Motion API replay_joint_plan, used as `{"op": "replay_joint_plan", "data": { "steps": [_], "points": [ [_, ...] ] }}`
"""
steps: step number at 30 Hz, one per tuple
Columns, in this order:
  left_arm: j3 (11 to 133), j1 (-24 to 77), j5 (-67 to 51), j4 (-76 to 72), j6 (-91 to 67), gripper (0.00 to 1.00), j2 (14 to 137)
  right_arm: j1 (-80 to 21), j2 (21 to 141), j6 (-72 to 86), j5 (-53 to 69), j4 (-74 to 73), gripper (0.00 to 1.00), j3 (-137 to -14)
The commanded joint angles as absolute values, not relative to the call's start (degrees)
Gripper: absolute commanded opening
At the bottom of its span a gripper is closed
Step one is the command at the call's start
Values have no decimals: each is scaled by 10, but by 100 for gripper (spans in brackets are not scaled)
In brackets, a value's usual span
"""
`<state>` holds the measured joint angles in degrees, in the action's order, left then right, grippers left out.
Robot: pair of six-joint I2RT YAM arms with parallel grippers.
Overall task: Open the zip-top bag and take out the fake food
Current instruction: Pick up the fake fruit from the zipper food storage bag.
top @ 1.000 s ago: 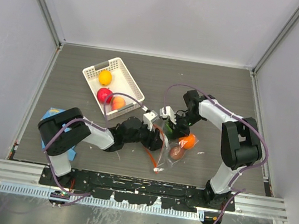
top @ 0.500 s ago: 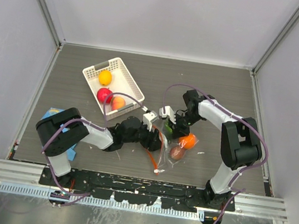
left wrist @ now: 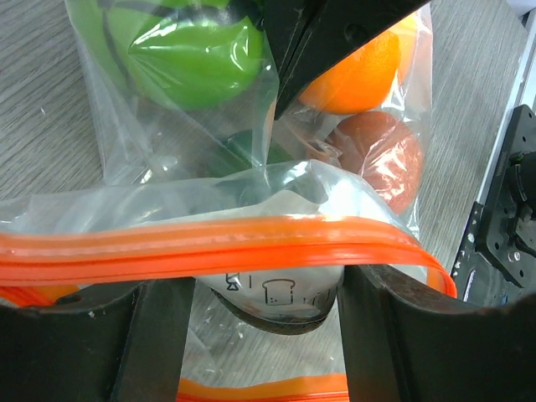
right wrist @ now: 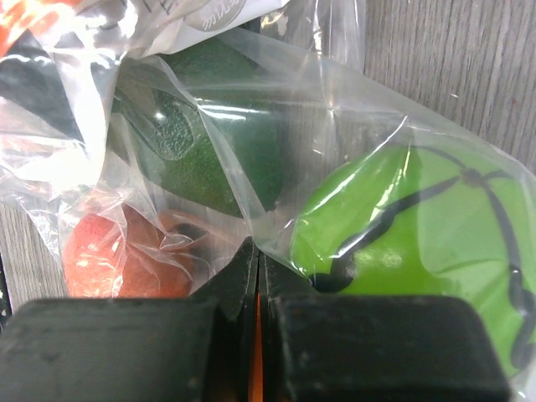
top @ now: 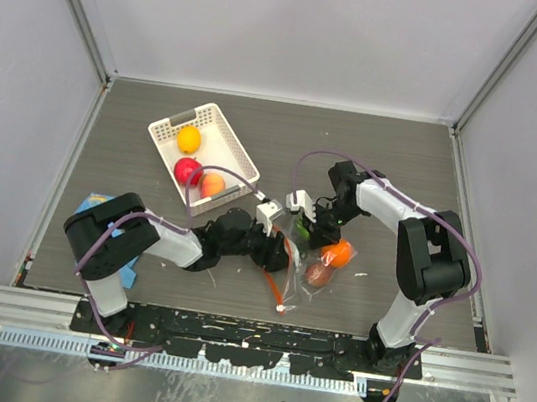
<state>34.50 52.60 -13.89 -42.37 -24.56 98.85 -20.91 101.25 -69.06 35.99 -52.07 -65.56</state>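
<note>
The zip-top bag [top: 315,259] lies on the worktop [top: 406,161] near its front edge, fake food [left wrist: 352,75] inside. Its zip strip [left wrist: 209,243] drapes across the left fingers [left wrist: 155,352], which stand apart. The right fingers [right wrist: 352,352] are pressed together on a fold of film (green fruit [right wrist: 419,243] just beyond). Bare worktop behind; basket [top: 221,128] well apart. Nothing visibly shifted since earlier.

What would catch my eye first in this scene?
A clear zip-top bag of bright fake food lies in the middle of the grey table. The right claw pinches its plastic, and the left claw stands open at its orange zip strip. Further back on the left, a white basket holds three more fruits.
</note>
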Motion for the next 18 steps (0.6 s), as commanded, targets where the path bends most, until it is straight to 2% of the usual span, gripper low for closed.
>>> {"op": "replay_joint_plan", "data": {
  "steps": [1, 9, 18],
  "points": [
    [335, 514, -165, -450, -231, 59, 976, -211, 1006, -693, 359, -515, 5, -656],
    [324, 501, -176, -428, -216, 60, 959, -210, 1007, -693, 360, -518, 5, -657],
    [314, 493, -178, -411, -205, 69, 942, -211, 1009, -694, 360, -518, 5, -657]
  ]
}}
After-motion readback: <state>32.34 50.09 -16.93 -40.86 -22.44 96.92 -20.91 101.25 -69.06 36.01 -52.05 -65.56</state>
